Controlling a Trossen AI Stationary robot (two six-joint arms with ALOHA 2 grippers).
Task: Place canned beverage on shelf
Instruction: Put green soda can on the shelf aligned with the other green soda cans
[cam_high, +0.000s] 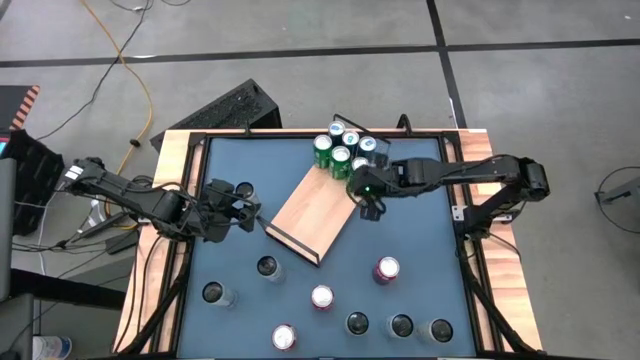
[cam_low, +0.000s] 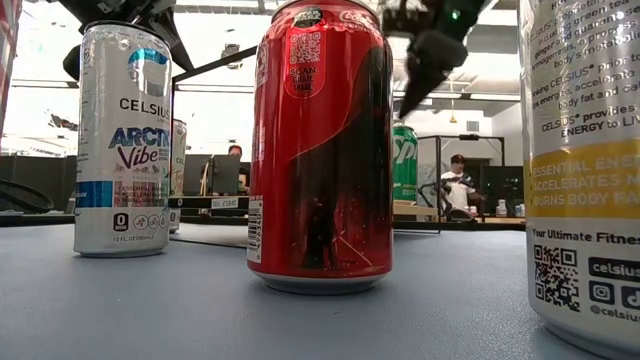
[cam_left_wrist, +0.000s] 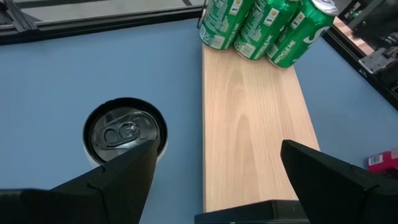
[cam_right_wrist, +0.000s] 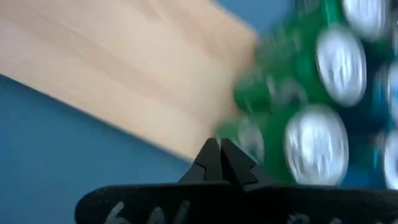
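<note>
The shelf (cam_high: 315, 205), a light-wood board, lies slanted on the blue table at mid-table. Several green cans (cam_high: 340, 150) stand at its far end, also in the left wrist view (cam_left_wrist: 261, 25) and blurred in the right wrist view (cam_right_wrist: 311, 124). My right gripper (cam_high: 368, 205) is shut and hangs above the table just right of the shelf, near the green cans, holding nothing. My left gripper (cam_high: 245, 210) is open at the shelf's left side. In its wrist view a black-rimmed can (cam_left_wrist: 124, 132) stands on the table ahead of the fingers, beside the shelf (cam_left_wrist: 255, 124).
Several loose cans stand along the table's near part, among them a red one (cam_high: 387, 269) and a dark one (cam_high: 268, 267). The low view is filled by a red can (cam_low: 320, 150) and two white Celsius cans (cam_low: 122, 140). A wooden rim (cam_high: 170, 200) borders the table.
</note>
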